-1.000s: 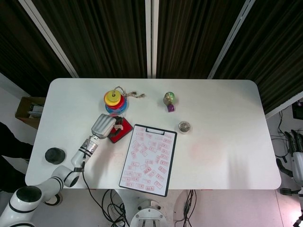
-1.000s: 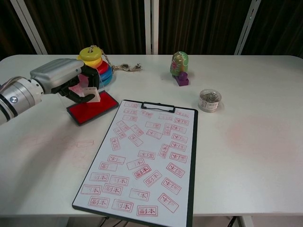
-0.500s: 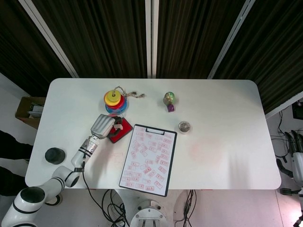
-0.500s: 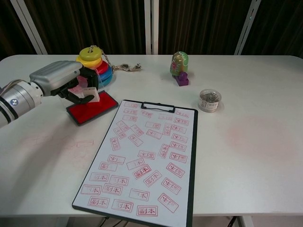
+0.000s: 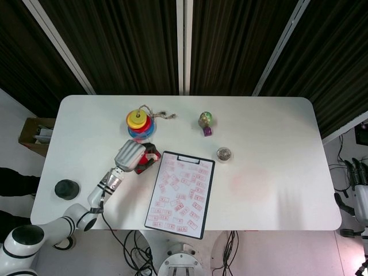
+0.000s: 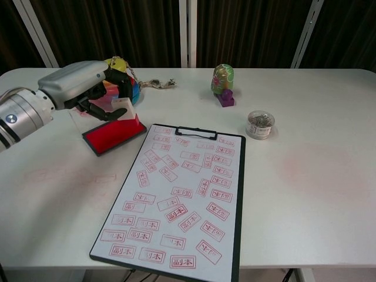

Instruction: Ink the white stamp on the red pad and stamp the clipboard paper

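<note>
Left hand (image 6: 88,88) grips the white stamp (image 6: 120,110), fingers curled round it, just above the red ink pad (image 6: 114,133); head view shows the stamp between the fingers. Clipboard (image 6: 182,194) lies beside the pad. Behind: ring stacker (image 5: 140,123), small tin (image 6: 260,124), egg toy (image 6: 222,79). Right hand (image 5: 359,192) at head-view edge, grip unclear.

Red pad (image 6: 111,134) lies left of clipboard (image 6: 176,200).
</note>
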{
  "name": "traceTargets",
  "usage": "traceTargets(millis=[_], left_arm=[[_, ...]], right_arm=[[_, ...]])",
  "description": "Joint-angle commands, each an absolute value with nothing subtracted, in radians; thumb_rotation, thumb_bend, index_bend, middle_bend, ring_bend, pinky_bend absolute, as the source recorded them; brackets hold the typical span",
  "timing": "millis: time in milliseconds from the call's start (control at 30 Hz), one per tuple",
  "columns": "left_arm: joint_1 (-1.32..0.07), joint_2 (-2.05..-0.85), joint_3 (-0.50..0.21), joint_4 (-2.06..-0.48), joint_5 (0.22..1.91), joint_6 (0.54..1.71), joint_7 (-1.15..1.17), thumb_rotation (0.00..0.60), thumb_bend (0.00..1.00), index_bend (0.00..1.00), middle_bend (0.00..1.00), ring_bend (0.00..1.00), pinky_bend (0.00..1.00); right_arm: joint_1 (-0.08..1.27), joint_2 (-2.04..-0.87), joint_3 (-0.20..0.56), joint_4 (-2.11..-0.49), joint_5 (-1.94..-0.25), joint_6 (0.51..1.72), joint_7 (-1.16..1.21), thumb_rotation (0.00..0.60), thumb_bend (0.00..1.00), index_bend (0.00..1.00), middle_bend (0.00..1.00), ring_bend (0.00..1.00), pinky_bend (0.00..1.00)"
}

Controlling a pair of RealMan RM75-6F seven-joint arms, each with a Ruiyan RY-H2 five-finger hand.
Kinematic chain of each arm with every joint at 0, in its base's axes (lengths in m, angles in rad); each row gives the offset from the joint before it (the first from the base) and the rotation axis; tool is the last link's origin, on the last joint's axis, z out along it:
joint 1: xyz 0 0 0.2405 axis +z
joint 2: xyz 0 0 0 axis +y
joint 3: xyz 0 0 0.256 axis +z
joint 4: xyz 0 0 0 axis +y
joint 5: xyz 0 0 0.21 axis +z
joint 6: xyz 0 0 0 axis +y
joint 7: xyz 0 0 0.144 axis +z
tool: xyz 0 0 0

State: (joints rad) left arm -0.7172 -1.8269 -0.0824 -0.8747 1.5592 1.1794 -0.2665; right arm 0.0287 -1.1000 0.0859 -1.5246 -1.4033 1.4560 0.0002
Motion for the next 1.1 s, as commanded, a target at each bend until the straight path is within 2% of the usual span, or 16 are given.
traceTargets(millis=[33,367,700,1100], left_arm=[[-0.714,-1.793,-0.060,-0.990,1.592,1.208,-0.197,0.600,0.38,0.68,0.68,1.00,1.00],[-0.715,-1.826,-0.025,-1.119,1.641,1.220,-0.085,0.600,0.38,0.68,0.68,1.00,1.00],[-0.718,-1.911,-0.032,-1.117,1.608,1.166,-0.019,0.600,0.38,0.68,0.68,1.00,1.00],[-0.739,-1.978,-0.046,-1.044,1.606,1.143,0.007,0.600,0.38,0.68,0.68,1.00,1.00]], right_arm=[[0.029,-1.101,0.085,-1.524,-1.405,1.456,0.000,0.600,0.23,0.00,0.00,0.00,0.00],[0.026,-1.096,0.086,-1.519,-1.405,1.459,0.012,0.600,0.23,0.00,0.00,0.00,0.00],[0.027,-1.098,0.085,-1.514,-1.408,1.457,0.024,0.600,0.23,0.00,0.00,0.00,0.00],[0.022,-1.095,0.086,-1.495,-1.401,1.456,0.054,0.600,0.23,0.00,0.00,0.00,0.00]])
